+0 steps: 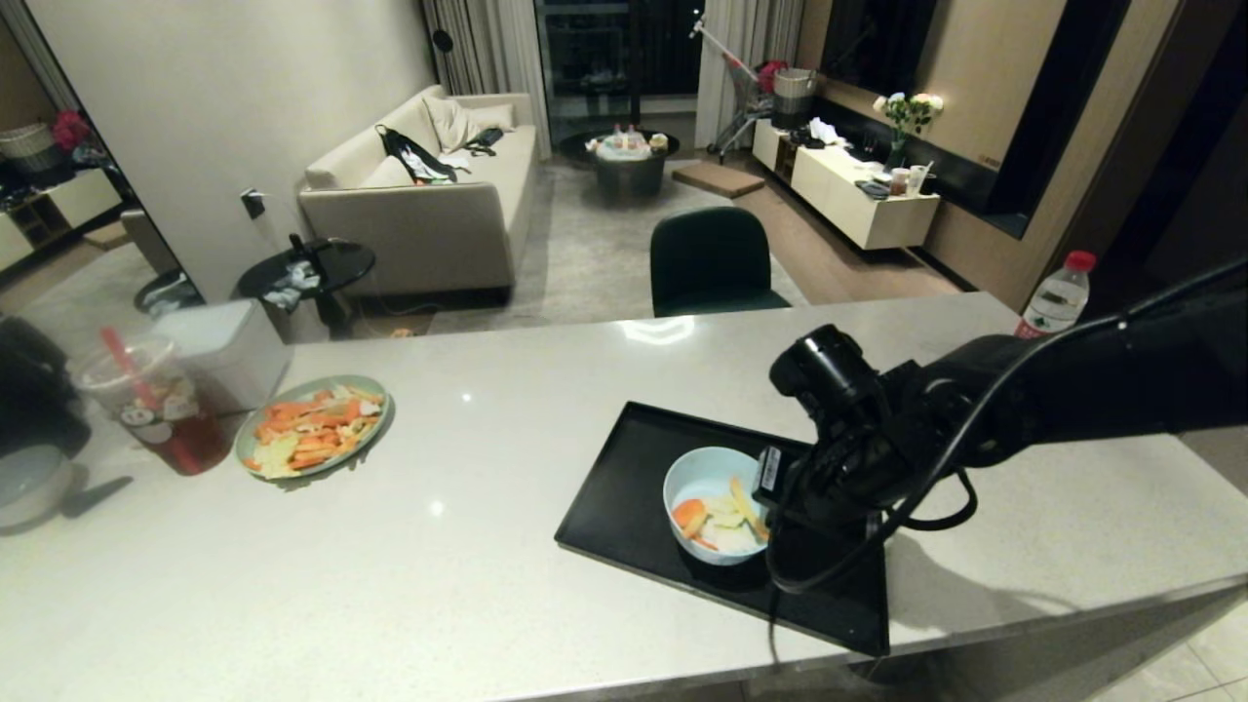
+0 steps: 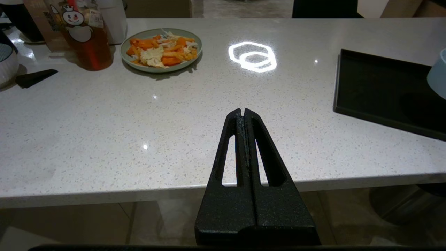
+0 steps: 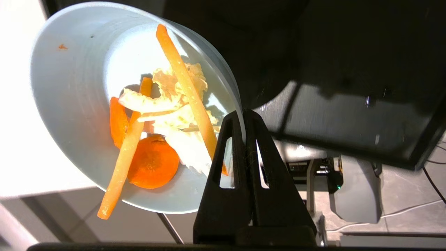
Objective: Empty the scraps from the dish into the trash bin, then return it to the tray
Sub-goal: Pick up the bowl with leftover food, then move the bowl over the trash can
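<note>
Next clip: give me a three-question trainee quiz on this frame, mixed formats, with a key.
1. True or false: the right gripper is shut on the rim of the dish.
2. Multiple choice: the scraps are now A) in the dish, B) spilled on the tray, C) on the green plate.
3. Fill in: the left gripper, near the counter's edge, is ____ and holds nothing.

Key: 1 true. 2 A. 3 shut.
</note>
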{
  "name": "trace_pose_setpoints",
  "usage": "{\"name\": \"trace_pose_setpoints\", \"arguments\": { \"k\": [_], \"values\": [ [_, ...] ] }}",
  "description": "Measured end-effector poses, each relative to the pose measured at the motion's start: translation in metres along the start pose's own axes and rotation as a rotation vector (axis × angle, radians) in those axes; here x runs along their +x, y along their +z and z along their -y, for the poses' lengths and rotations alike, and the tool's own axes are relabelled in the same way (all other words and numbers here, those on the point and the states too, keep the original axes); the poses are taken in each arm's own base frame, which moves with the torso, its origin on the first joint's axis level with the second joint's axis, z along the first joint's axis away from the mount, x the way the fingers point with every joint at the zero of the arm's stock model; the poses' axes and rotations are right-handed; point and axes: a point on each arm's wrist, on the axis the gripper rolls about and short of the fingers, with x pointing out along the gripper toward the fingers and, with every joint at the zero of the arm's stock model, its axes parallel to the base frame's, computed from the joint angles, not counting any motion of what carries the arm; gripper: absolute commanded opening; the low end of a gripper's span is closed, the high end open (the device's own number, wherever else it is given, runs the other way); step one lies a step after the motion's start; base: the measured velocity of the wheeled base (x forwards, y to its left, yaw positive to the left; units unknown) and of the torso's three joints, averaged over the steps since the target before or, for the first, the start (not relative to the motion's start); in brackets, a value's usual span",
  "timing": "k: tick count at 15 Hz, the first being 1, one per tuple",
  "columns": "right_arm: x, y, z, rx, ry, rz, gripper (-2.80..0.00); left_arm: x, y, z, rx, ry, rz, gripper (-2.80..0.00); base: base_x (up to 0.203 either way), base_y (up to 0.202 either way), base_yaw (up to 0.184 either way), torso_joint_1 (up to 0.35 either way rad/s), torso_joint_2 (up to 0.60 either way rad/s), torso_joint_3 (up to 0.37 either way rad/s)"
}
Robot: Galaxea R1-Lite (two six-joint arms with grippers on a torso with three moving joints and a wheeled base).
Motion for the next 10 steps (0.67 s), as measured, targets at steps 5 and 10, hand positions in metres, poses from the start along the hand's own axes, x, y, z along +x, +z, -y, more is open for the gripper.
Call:
{"name": "trace_pose_setpoints", "arguments": {
  "k": [5, 10],
  "values": [
    [-0.038, -0.037, 0.005, -0.025, 0.037, -0.024, -2.8, 0.0, 0.0, 0.0, 0.0, 0.0, 0.0, -2.8, 0.0, 0.0, 0.0, 0.0, 0.0, 0.0],
    [-0.081, -0.077, 0.045, -0.06, 0.038, -0.051, -2.8, 0.0, 0.0, 0.0, 0.0, 0.0, 0.0, -2.8, 0.0, 0.0, 0.0, 0.0, 0.0, 0.0]
  ]
}}
